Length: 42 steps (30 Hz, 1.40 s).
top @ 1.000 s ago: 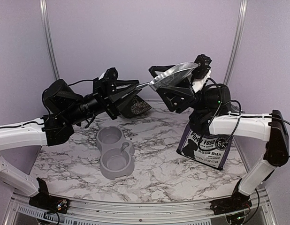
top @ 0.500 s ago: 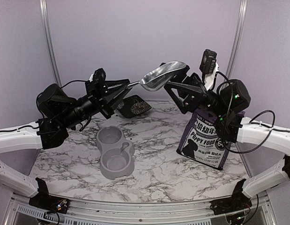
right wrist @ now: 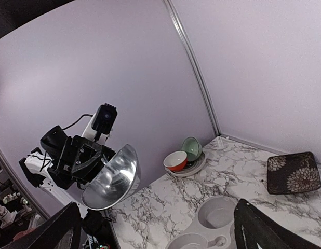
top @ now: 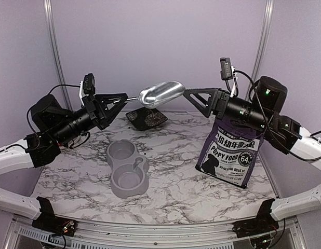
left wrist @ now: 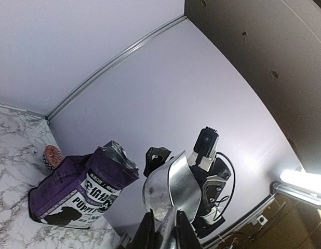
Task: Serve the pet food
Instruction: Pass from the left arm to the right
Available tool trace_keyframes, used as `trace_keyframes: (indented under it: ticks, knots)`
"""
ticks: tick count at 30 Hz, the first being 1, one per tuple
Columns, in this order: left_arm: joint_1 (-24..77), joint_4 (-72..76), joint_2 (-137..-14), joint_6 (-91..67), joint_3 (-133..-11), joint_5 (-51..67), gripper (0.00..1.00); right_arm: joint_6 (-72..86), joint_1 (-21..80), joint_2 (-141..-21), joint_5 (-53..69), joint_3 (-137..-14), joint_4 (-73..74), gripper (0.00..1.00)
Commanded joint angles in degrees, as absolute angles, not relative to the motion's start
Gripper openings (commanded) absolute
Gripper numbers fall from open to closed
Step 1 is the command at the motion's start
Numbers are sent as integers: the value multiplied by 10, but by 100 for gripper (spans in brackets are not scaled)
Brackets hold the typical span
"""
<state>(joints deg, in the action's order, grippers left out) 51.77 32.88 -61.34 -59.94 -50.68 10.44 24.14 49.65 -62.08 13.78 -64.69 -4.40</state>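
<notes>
1. Pet food: I can't make out any pellets from here. The purple-and-white bag [top: 230, 155] stands upright on the table, off to the right of the grey double bowl [top: 112, 179].
2. The left gripper [top: 125, 97] is clamped tight on the handle of the shiny metal scoop [top: 161, 93], which sits high in the air above the front part of the table. I can't tell if there's anything in the scoop.
3. The right gripper [top: 197, 104] has its fingers spread wide with nothing in them. It's high up and right of the bowl, near the scoop but not touching it.
</notes>
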Motion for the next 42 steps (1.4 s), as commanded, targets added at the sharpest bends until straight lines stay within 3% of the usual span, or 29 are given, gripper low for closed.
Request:
trace_keyframes:
  ticks: [1, 8, 14, 34, 42]
  knots:
    - [513, 265, -584, -452, -501, 89, 0, 303, 499, -597, 96, -685, 98, 100]
    - [513, 227, -571, -272, -500, 110, 0, 360, 498, -607, 147, -724, 218, 100]
    - [513, 224, -576, -204, -505, 143, 0, 393, 497, -605, 204, -722, 226, 94]
    - [513, 255, -574, -257, -496, 155, 0, 419, 497, -670, 271, -672, 47, 48]
    - [513, 265, -577, -268, -496, 165, 0, 420, 497, -688, 298, -667, 1, 22]
